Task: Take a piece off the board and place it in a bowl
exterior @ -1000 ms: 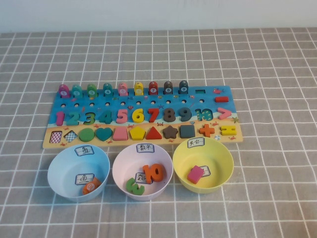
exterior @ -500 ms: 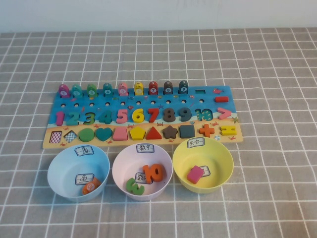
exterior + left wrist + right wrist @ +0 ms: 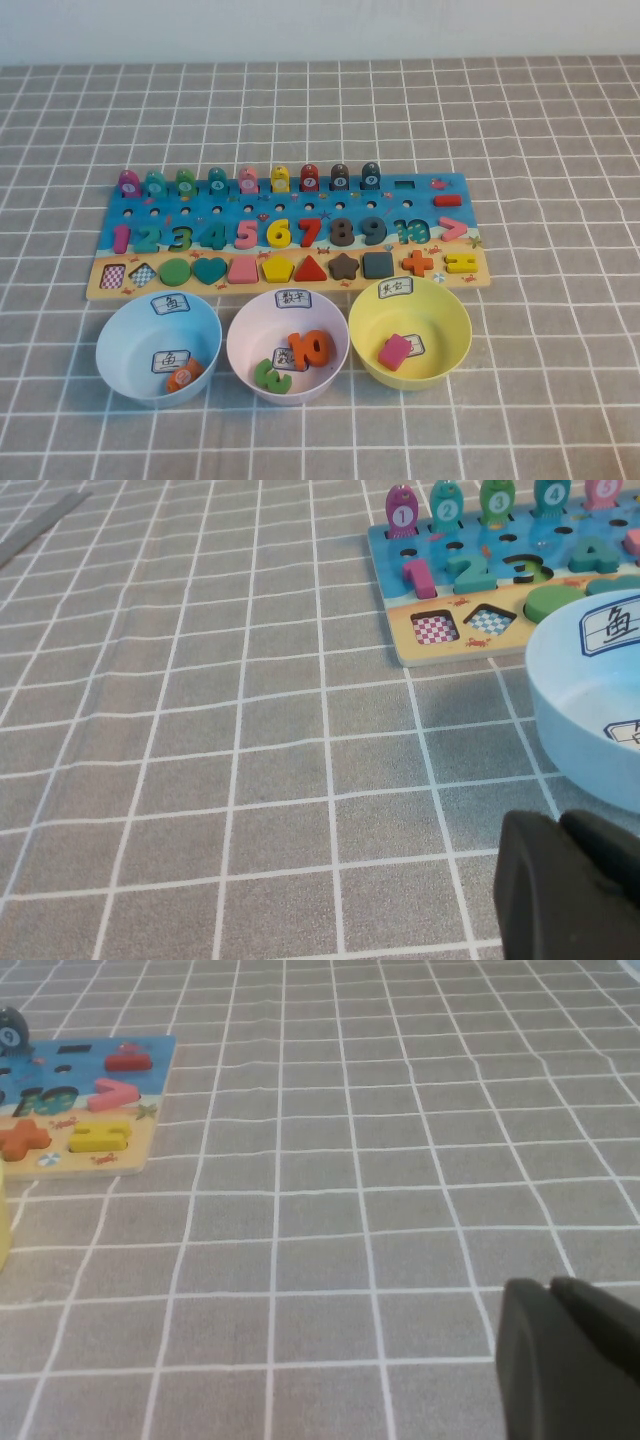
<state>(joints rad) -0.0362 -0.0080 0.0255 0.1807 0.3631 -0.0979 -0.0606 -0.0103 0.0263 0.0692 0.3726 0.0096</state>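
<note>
The orange "10" point(image 3: 311, 348) lies inside the pale pink bowl point(image 3: 237, 330), leaning beside a green number piece point(image 3: 271, 376). The board point(image 3: 300, 196) lies behind the three bowls; its "10" slot point(image 3: 411, 231) is empty and shows a teal outline. Neither arm shows in the high view. My left gripper point(image 3: 565, 825) is shut and empty, low over the cloth near the light blue bowl point(image 3: 590, 710) and the board's left end point(image 3: 405, 645). My right gripper point(image 3: 550, 1288) is shut and empty over the cloth, to the right of the board's right end point(image 3: 140, 1150).
The light blue bowl point(image 3: 158, 349) holds a small orange piece. The yellow bowl point(image 3: 410, 331) holds a pink piece. A grey checked cloth point(image 3: 560, 350) covers the table, with open cloth on both sides of the board and bowls.
</note>
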